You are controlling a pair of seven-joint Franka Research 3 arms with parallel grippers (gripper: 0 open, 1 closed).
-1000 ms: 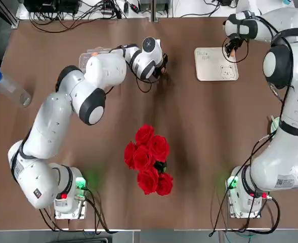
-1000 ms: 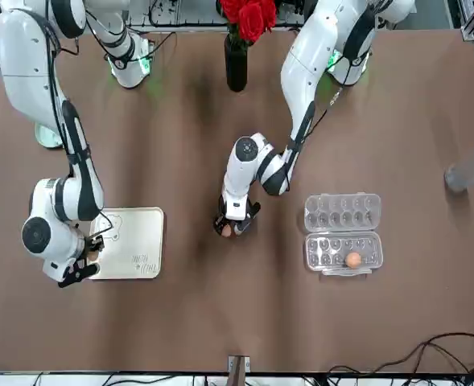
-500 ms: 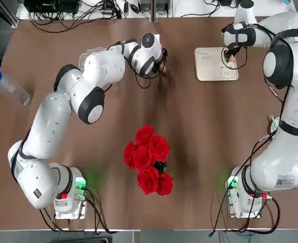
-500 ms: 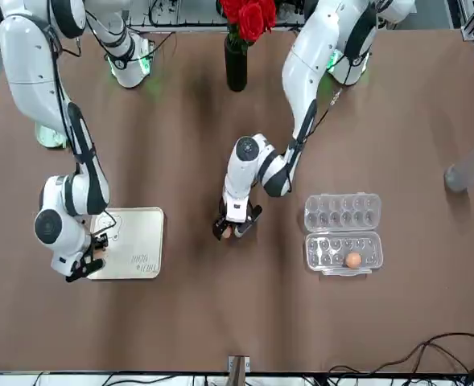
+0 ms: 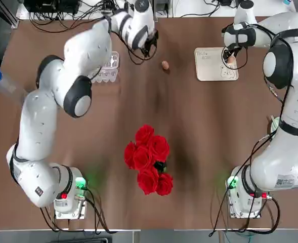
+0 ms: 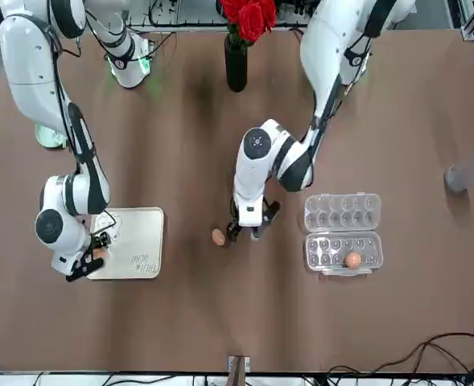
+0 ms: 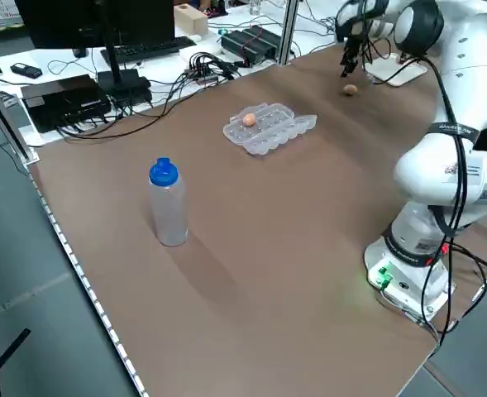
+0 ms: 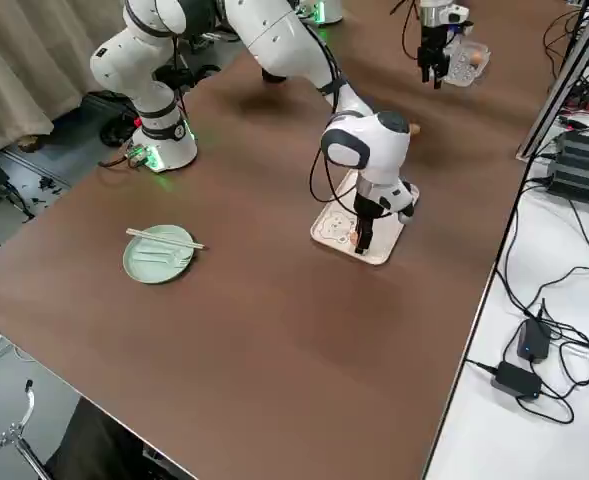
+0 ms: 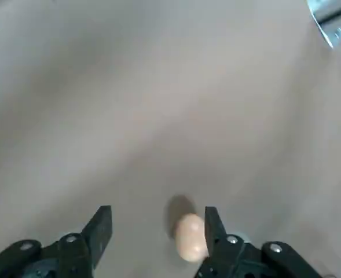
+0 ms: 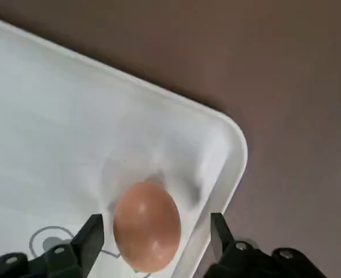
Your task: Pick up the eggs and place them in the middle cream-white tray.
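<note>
One light-brown egg [image 10: 146, 225] lies on the cream-white tray [image 5: 209, 71] near its corner. My right gripper [image 10: 154, 223] stands open around this egg, its fingers clear of the shell. A second egg [image 5: 165, 65] rests on the bare table left of the tray. My left gripper [image 6: 249, 230] hangs open well above the table beside that egg [image 6: 218, 237], which shows by one fingertip [image 9: 212, 223] in the left wrist view. The third egg [image 6: 352, 259] sits in a cup of the clear carton [image 6: 343, 233].
A vase of red roses [image 5: 149, 159] stands mid-table. Near the left edge lies a clear bottle [image 5: 7, 86] with a blue cap. A pale green plate [image 8: 159, 252] sits near the right arm's base. Cables run along the far edge.
My left gripper opened, left its egg on the table, and rose toward the far edge. The right gripper came down over the tray, opened and let its egg rest there.
</note>
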